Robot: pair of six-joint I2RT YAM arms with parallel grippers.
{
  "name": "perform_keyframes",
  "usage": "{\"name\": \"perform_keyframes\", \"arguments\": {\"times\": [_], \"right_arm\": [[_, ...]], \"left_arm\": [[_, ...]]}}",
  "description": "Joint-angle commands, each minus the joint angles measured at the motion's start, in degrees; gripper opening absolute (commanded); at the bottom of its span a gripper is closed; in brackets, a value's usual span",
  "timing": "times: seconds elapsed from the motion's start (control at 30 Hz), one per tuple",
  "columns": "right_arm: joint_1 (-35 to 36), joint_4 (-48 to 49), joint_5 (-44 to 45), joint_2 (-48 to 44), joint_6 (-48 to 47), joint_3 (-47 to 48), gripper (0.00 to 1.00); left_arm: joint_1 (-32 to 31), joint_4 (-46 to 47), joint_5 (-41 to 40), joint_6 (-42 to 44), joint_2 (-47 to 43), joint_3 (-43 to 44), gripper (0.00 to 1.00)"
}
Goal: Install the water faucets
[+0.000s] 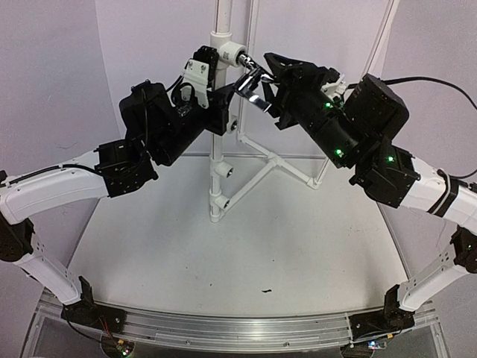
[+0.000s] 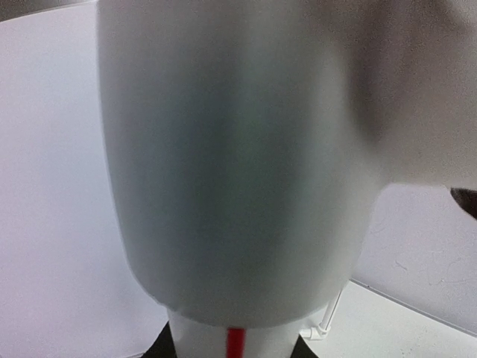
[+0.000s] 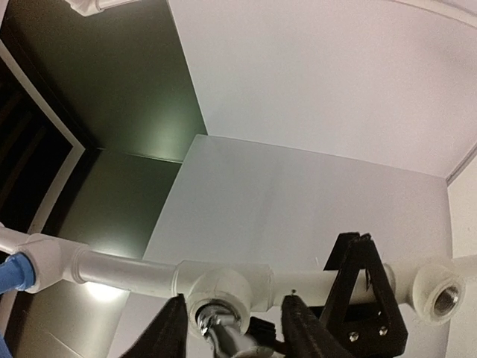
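A chrome water faucet [image 1: 252, 88] sticks out of the top tee fitting [image 1: 237, 54] on the upright white pipe stand [image 1: 217, 149]. In the right wrist view its threaded end [image 3: 216, 328] sits inside that fitting's white mouth [image 3: 221, 287]. My right gripper [image 3: 235, 332] is open: its dark fingers [image 3: 170, 332] stand on either side of the faucet with a gap on each side. My left gripper [image 1: 203, 73] is shut on the pipe just beside the fitting. In the left wrist view the blurred white pipe [image 2: 238, 164] fills the frame.
Three more tee fittings [image 1: 223, 171] [image 1: 219, 200] sit lower on the stand. Another threaded opening [image 3: 440, 294] shows to the right along the pipe. Diagonal braces [image 1: 287, 165] run to the back right. White walls curve close around the table [image 1: 238, 261].
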Motion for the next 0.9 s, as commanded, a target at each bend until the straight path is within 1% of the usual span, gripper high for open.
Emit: {"name": "perform_keyframes", "arguments": {"times": [0.0,0.03,0.13,0.2,0.27,0.3,0.37,0.4,0.43,0.47,0.5,0.53,0.57,0.6,0.67,0.7,0.8,0.87], "right_arm": [[-0.69,1.14,0.47,-0.89,-2.43,0.66,0.20],[-0.69,1.05,0.01,-0.79,-2.32,0.68,0.18],[-0.69,0.97,-0.53,-0.67,-3.59,1.06,0.02],[-0.69,1.16,-0.46,-0.84,-6.36,0.93,0.00],[-0.69,-1.13,0.61,-1.27,-12.69,1.95,0.00],[-0.69,-2.87,2.19,-1.88,-18.21,2.21,0.00],[-0.69,-4.05,7.35,-3.96,-36.50,0.33,0.00],[-0.69,-6.86,11.34,-4.92,-44.55,-0.44,0.00],[-0.74,-10.57,15.22,-6.01,-49.32,-2.55,0.00],[-0.92,-12.17,17.63,-7.45,-56.57,-4.91,0.07],[-1.01,-14.00,18.65,-8.89,-63.71,-8.24,0.18],[-1.04,-17.51,19.89,-10.01,-67.44,-11.35,0.24],[-1.18,-21.17,21.38,-11.26,-68.44,-13.79,0.34],[-2.16,-25.81,20.30,-12.33,-68.43,-16.77,0.44],[-5.43,-36.09,10.63,-13.33,-65.28,-19.41,0.60],[-6.61,-39.07,6.67,-13.04,-63.49,-20.08,0.65],[-7.63,-47.32,-5.39,-8.73,-62.14,-21.30,0.84],[-7.61,-48.98,-12.62,-4.29,-59.70,-21.40,0.92]], "left_arm": [[-0.26,-19.81,-3.86,-13.95,4.59,-5.46,0.00],[-0.24,-20.04,-3.90,-13.96,4.46,-5.40,0.00],[-0.14,-20.62,-3.78,-14.44,4.33,-5.19,0.00],[0.11,-21.03,-3.20,-15.04,4.26,-4.89,0.00],[0.79,-21.95,-2.15,-16.64,4.42,-4.26,0.00],[1.28,-22.45,-1.54,-17.22,4.54,-3.98,0.00],[2.74,-23.75,0.21,-18.06,4.64,-3.66,0.00],[3.84,-24.60,1.70,-18.98,4.34,-3.52,0.00],[5.06,-26.07,3.67,-20.52,3.70,-3.06,0.00],[6.10,-27.15,5.01,-21.84,3.09,-2.60,0.00],[6.65,-28.85,6.33,-23.28,2.34,-1.59,0.00],[7.14,-30.99,8.09,-24.60,1.74,-0.14,0.00],[7.51,-32.94,9.65,-25.53,1.42,1.41,0.00],[7.59,-34.53,11.00,-26.37,1.07,2.79,0.00],[7.77,-36.40,12.51,-27.07,0.84,4.75,0.00],[7.90,-37.46,12.49,-27.50,1.20,5.80,0.00],[8.53,-40.14,12.66,-29.22,2.03,8.50,0.00],[8.60,-41.15,12.84,-29.76,2.41,9.67,0.00]]}}
